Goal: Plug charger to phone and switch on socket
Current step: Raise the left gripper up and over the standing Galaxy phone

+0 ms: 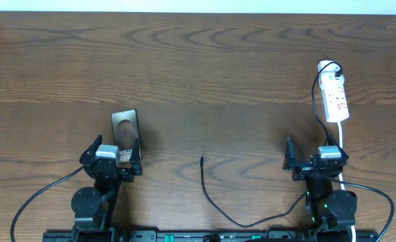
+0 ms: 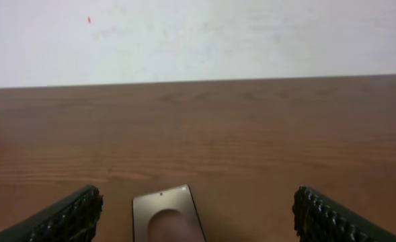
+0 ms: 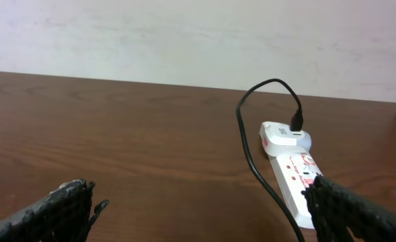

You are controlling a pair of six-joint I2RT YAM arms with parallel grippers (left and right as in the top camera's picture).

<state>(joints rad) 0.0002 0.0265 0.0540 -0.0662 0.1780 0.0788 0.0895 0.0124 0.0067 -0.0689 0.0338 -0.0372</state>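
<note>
The phone (image 1: 126, 129) lies flat on the table at the left, its glossy face showing a round shape. My left gripper (image 1: 114, 152) is open over the phone's near end. In the left wrist view the phone (image 2: 165, 214) lies between the wide-apart fingers (image 2: 70, 218), nearer the left one. The charger's black cable (image 1: 214, 202) has its free plug tip (image 1: 202, 159) on the table in the middle. It loops along the near edge and up to a white adapter (image 1: 329, 68) on the socket (image 1: 335, 99). My right gripper (image 1: 317, 156) is open and empty, just short of the socket (image 3: 293, 176).
The socket's white cord (image 1: 343, 144) runs down past the right gripper toward the near edge. The black cable (image 3: 251, 161) arches up from the adapter (image 3: 285, 136) and runs down beside one of the right fingers (image 3: 349, 215). The table is dark brown wood (image 1: 218, 74).
</note>
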